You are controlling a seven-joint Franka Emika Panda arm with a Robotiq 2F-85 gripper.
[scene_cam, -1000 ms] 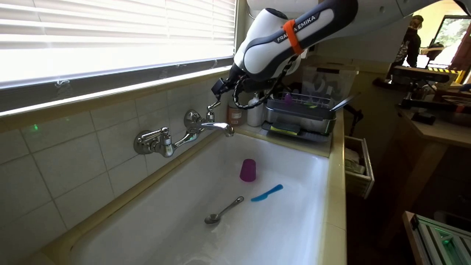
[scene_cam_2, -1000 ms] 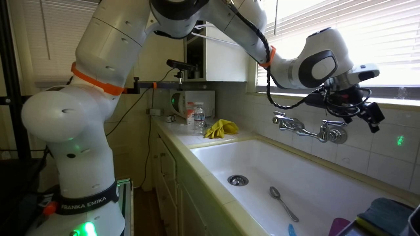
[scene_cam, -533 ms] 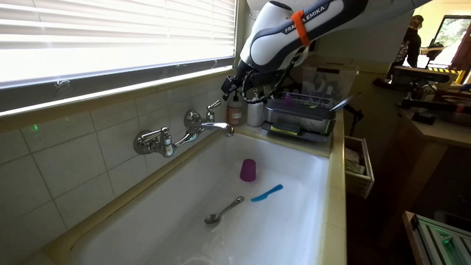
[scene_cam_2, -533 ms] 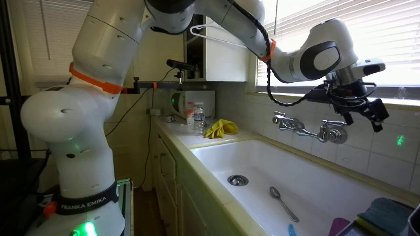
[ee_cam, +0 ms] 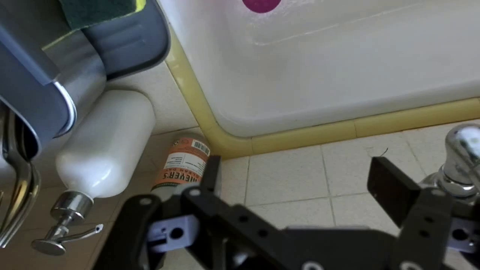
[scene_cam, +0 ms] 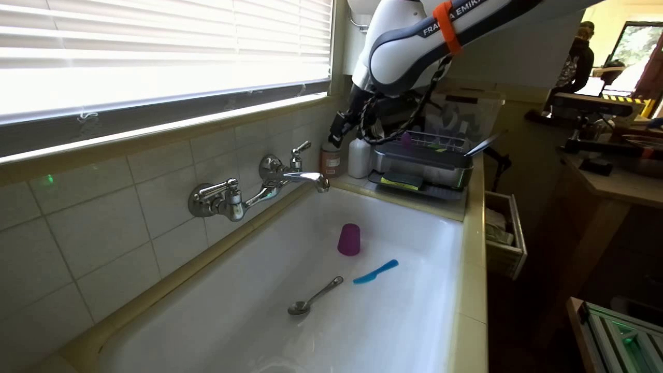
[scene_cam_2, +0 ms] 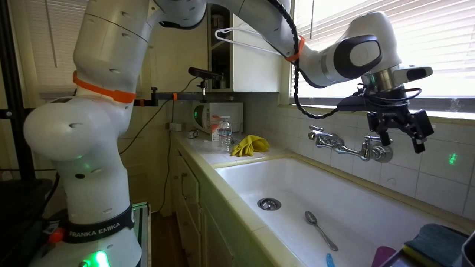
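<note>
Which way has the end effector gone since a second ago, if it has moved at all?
Yes: in an exterior view, the end effector has shifted rightward, away from the far tap handle, toward the white bottle.

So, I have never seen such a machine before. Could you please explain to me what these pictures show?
The big white machine is a robot arm, which bends at several joints. At its end is a black gripper with two fingers, a kind of simple hand. Two views look in from outside the robot, each from a different place; the close view comes from its wrist. In the sink are a metal spoon, a blue knife and a purple cup. Near its corner stand a white pump bottle and a bottle with an orange label; a silver faucet is fixed to the tiled wall. The gripper is open and holds nothing: it hangs in the air near the two bottles.
</note>
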